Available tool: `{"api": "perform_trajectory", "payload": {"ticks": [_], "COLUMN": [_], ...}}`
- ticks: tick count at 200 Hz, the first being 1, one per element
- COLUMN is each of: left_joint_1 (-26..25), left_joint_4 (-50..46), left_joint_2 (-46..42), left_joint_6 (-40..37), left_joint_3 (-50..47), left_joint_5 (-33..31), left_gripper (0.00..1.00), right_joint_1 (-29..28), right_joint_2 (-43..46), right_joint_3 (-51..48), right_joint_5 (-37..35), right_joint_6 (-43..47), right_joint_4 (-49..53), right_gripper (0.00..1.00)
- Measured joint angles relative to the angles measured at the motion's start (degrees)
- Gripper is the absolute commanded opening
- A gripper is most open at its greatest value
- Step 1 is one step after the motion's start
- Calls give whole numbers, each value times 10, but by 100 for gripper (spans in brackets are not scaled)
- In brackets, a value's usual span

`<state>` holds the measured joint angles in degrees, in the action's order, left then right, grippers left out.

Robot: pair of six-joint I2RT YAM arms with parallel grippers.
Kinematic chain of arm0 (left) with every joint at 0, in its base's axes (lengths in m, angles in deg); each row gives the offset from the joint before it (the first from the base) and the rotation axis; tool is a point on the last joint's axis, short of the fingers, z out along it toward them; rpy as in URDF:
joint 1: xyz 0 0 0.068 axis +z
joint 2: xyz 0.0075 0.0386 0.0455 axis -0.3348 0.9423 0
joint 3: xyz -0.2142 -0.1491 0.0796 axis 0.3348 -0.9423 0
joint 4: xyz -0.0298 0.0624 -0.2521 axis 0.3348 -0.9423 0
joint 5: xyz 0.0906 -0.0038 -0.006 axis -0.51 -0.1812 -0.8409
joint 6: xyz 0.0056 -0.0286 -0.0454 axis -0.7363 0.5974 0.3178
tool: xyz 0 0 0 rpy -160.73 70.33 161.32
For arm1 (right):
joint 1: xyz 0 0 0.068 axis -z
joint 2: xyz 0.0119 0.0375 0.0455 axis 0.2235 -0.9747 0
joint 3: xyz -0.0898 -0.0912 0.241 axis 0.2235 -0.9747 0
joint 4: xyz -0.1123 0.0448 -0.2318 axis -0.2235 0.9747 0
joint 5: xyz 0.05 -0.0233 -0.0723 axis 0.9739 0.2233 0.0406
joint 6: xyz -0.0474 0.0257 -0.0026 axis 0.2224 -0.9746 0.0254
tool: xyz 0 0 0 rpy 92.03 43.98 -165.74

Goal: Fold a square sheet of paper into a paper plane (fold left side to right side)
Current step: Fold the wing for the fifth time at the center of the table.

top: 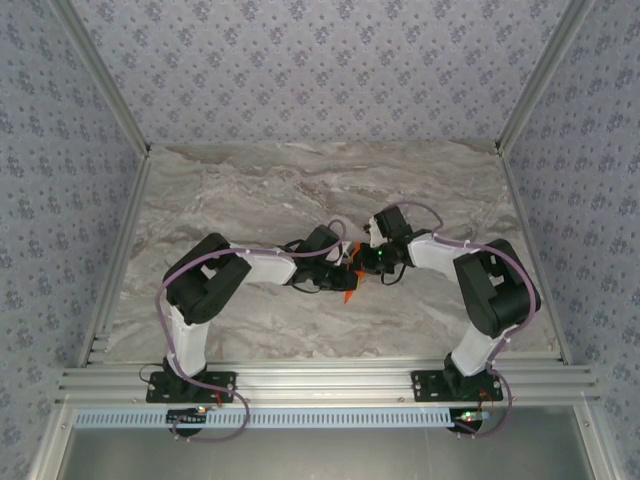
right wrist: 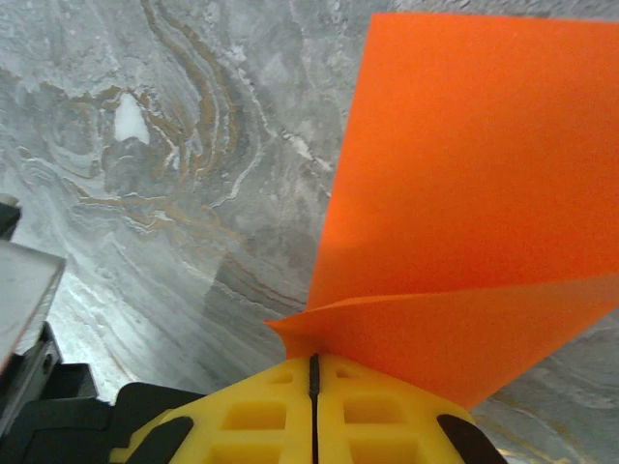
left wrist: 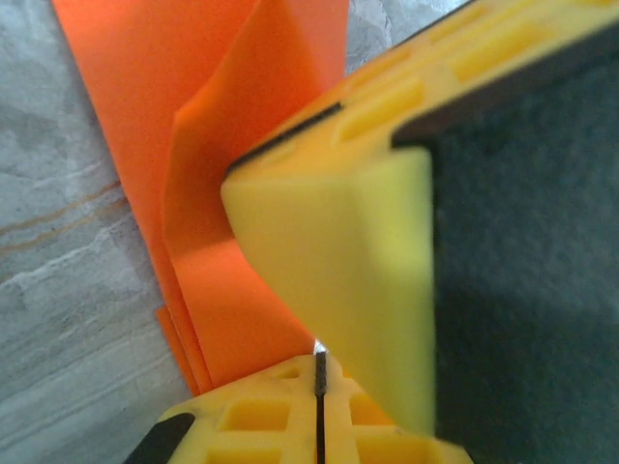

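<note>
- Looking from above, the left pincer (top: 343,268) and right pincer (top: 364,263) meet tip to tip near the middle of the counter (top: 250,190), slightly toward its near edge. The orange sheet of paper (top: 349,292) pokes out between and below them.
- From the left wrist, the left pincer (left wrist: 318,411) is clenched. The sheet of paper (left wrist: 135,106) lies partly folded on the counter, one flap rising to the right pincer's yellow finger (left wrist: 329,261). Paper reaches the left tips, but I cannot tell whether a layer is nipped there. It looks thin and floppy, bending under almost no load.
- From the right wrist, the right pincer (right wrist: 312,401) is clenched on a curled edge of the sheet (right wrist: 464,193), lifting it off the counter (right wrist: 145,213). Such light paper likely slides on smooth stone, creases for good and tears if pulled from both sides. It is best held close to an edge or corner and kept slack.
</note>
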<state>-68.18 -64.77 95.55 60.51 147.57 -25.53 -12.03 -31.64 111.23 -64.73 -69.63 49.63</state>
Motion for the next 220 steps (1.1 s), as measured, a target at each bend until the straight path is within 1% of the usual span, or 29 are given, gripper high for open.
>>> {"api": "perform_trajectory", "payload": {"ticks": [43,114,220], "left_joint_1": [4,9,18], "left_joint_4": [9,13,18], "left_joint_2": [3,7,17], "left_joint_6": [7,12,34], "left_joint_3": [-2,-2,1], "left_joint_5": [12,25,50], "left_gripper": [7,7,6], "right_joint_1": [0,5,41], "right_joint_2": [-10,-12,-12], "right_joint_3": [2,2,-17], "right_joint_5": [-20,-21,19], "right_joint_6": [8,21,22], "right_joint_4": [6,8,-16], "right_gripper": [8,8,7]}}
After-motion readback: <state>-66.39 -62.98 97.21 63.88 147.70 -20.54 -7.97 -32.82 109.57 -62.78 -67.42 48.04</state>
